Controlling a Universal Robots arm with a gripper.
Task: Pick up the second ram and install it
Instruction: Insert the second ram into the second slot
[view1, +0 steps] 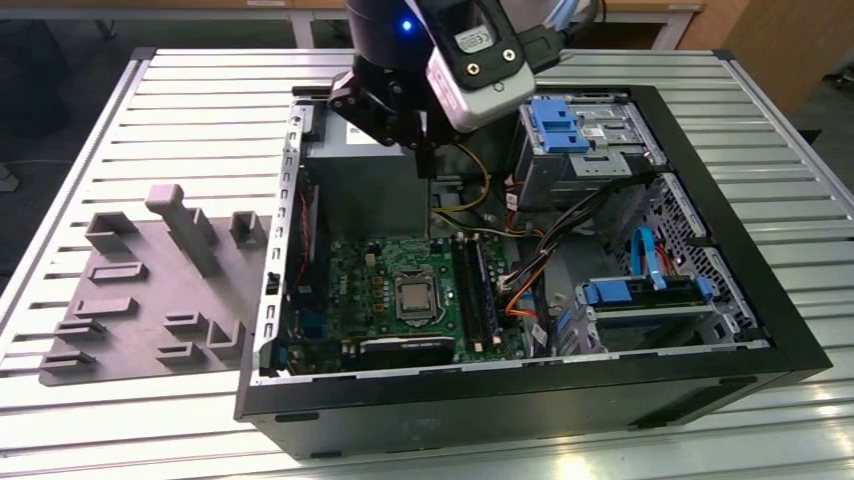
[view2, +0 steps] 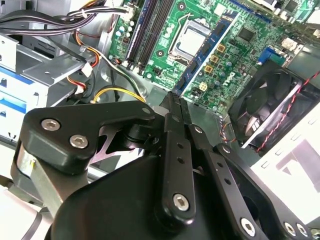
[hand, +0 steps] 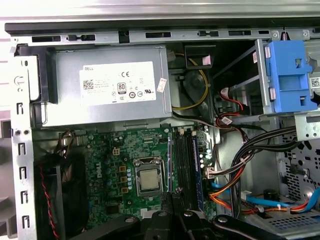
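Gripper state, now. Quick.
Gripper: shut, fingers pressed together, holding a thin memory stick, above the open computer case.

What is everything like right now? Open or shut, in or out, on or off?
Black metal computer case: open, lying on its side, cover off.
Black tool: shut, above the case near the grey power-supply box.
Square silver processor chip: sitting in its socket, uncovered.
Round black fan: mounted, blades look still.
Two long black memory slots: look unfilled, hard to be sure.
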